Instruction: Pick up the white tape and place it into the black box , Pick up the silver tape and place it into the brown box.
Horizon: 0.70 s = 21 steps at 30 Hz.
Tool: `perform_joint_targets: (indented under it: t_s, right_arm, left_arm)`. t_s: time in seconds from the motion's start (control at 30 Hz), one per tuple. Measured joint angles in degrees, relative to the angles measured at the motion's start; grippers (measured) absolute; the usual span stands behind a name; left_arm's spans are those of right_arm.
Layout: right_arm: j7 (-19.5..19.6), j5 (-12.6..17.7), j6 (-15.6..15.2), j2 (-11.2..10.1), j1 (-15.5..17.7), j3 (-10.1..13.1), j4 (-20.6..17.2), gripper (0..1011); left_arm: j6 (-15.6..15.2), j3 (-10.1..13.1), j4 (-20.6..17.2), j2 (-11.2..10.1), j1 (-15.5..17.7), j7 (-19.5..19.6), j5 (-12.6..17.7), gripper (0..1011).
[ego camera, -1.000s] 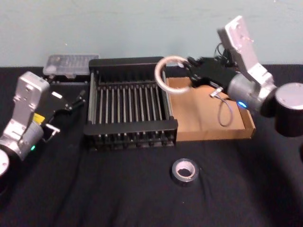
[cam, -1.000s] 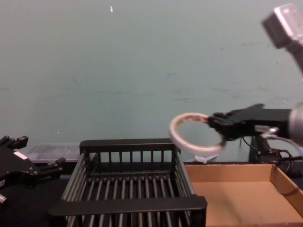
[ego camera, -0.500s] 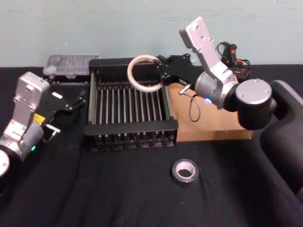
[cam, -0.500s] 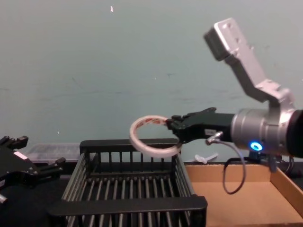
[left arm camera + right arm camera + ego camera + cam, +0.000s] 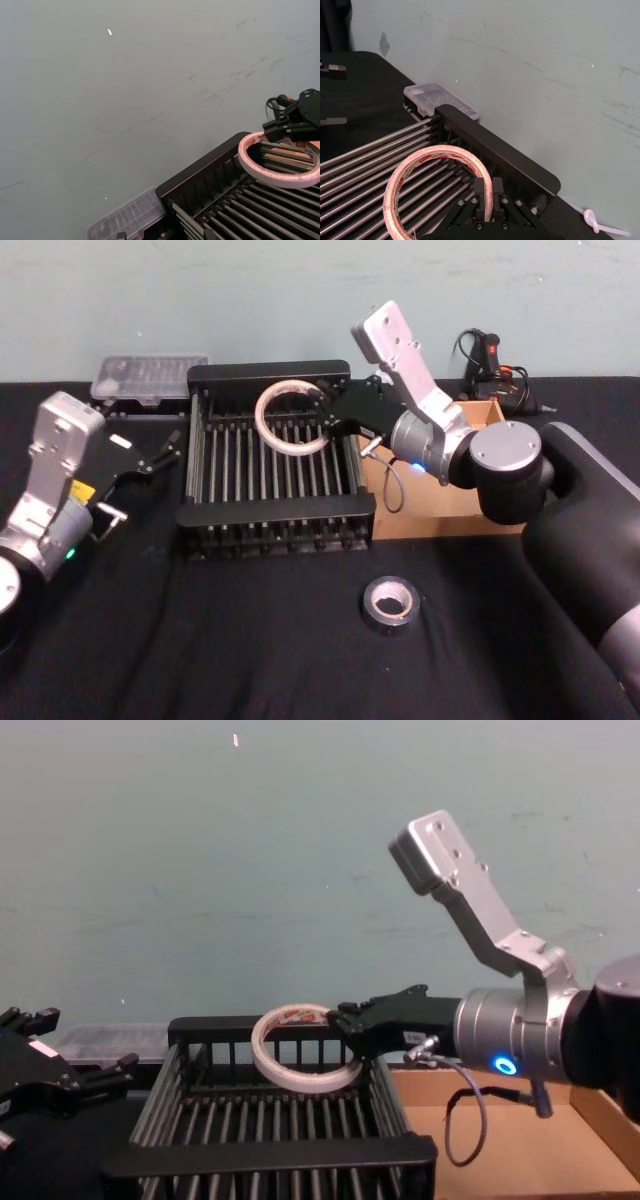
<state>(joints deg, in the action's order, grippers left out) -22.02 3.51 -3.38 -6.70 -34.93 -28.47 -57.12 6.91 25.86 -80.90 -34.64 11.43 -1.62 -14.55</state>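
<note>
My right gripper (image 5: 326, 420) is shut on the rim of the white tape (image 5: 259, 416), a thin whitish ring with red print. It holds the tape tilted a little above the barred floor of the black box (image 5: 275, 508), in its far half. The chest view has the tape (image 5: 300, 1082) level with the box's back rim, gripper (image 5: 346, 1020) reaching in from the right. The silver tape (image 5: 390, 626) lies flat on the black cloth in front of the boxes. The brown box (image 5: 440, 512) stands right of the black box, partly hidden by my right arm. My left gripper (image 5: 165, 452) rests open, left of the black box.
A clear plastic case (image 5: 150, 375) lies behind the black box's left corner. Cables and a black tool (image 5: 490, 355) sit behind the brown box. A green wall closes the back. Black cloth stretches across the front of the table around the silver tape.
My right arm has swung left and downward, carrying the white tape from above the brown box's far left corner to low over the black box. The left arm has stayed still.
</note>
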Motion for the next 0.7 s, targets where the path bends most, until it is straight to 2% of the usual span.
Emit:
perform_joint_targets:
  t_s: [0.37,0.57,0.63,0.7]
  right_arm:
    - [0.0,-0.2,0.0,0.1,0.0,0.0,0.1,110]
    - [0.0,-0.1,0.0,0.0,0.0,0.0,0.1,257]
    - [0.0,-0.1,0.0,0.0,0.0,0.0,0.0,357]
    - [0.0,-0.1,0.0,0.0,0.0,0.0,0.0,372]
  left_arm:
    - [0.0,0.0,0.0,0.0,0.0,0.0,0.0,1001]
    - [0.0,0.0,0.0,0.0,0.0,0.0,0.0,1001]
    - [0.0,0.0,0.0,0.0,0.0,0.0,0.0,1001]
    - [0.0,0.0,0.0,0.0,0.0,0.0,0.0,1001]
